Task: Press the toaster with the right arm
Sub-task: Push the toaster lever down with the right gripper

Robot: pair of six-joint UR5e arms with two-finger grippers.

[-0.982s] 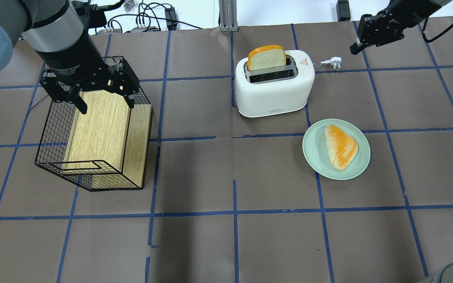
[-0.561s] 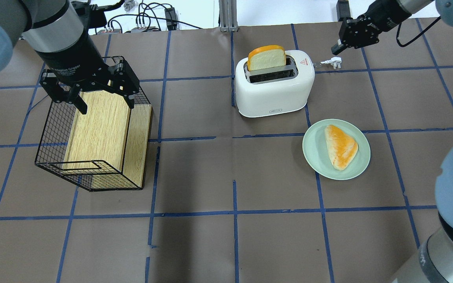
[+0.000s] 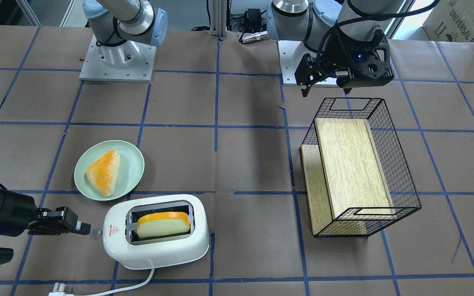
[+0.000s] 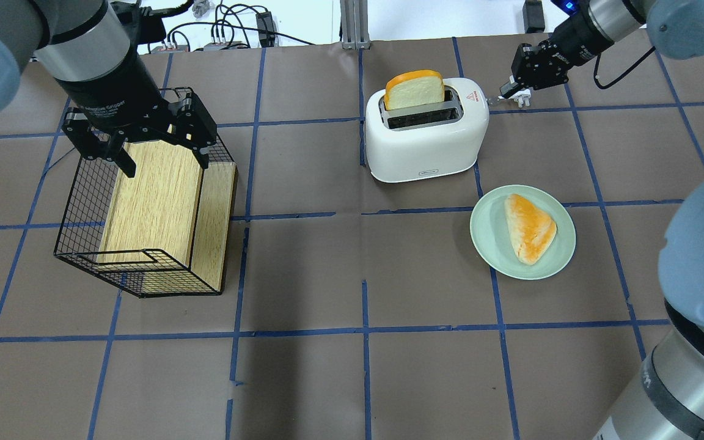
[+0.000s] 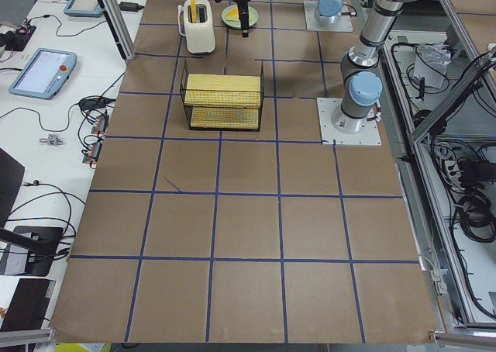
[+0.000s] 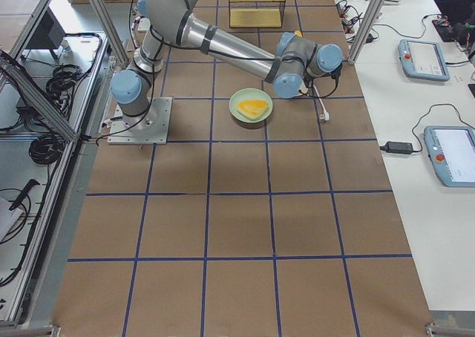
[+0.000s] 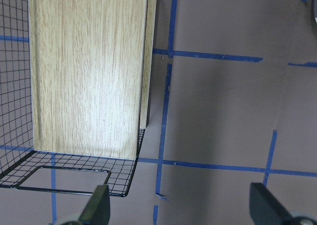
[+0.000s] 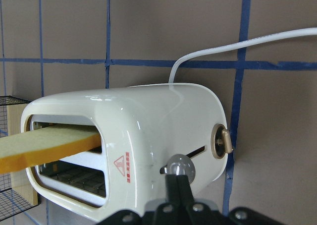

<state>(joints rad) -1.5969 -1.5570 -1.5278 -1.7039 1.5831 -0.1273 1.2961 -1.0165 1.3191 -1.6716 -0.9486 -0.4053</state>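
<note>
The right gripper (image 8: pixel 178 188) has its two slim fingers closed together with nothing between them. Its tip is right beside the clear lever knob (image 8: pixel 181 166) on the end of the toaster (image 4: pixel 425 131); I cannot tell if they touch. Seen from overhead, the toaster stands toward 12 o'clock on the table, with the gripper at its 2 o'clock. A bread slice (image 4: pixel 414 90) stands in the far slot. A green plate (image 4: pixel 486 244) with a pastry (image 4: pixel 530 227) lies at the toaster's 5 o'clock. At 9 o'clock, the left gripper (image 4: pixel 165 162) hangs with its fingers spread over a wire basket (image 4: pixel 83 201).
</note>
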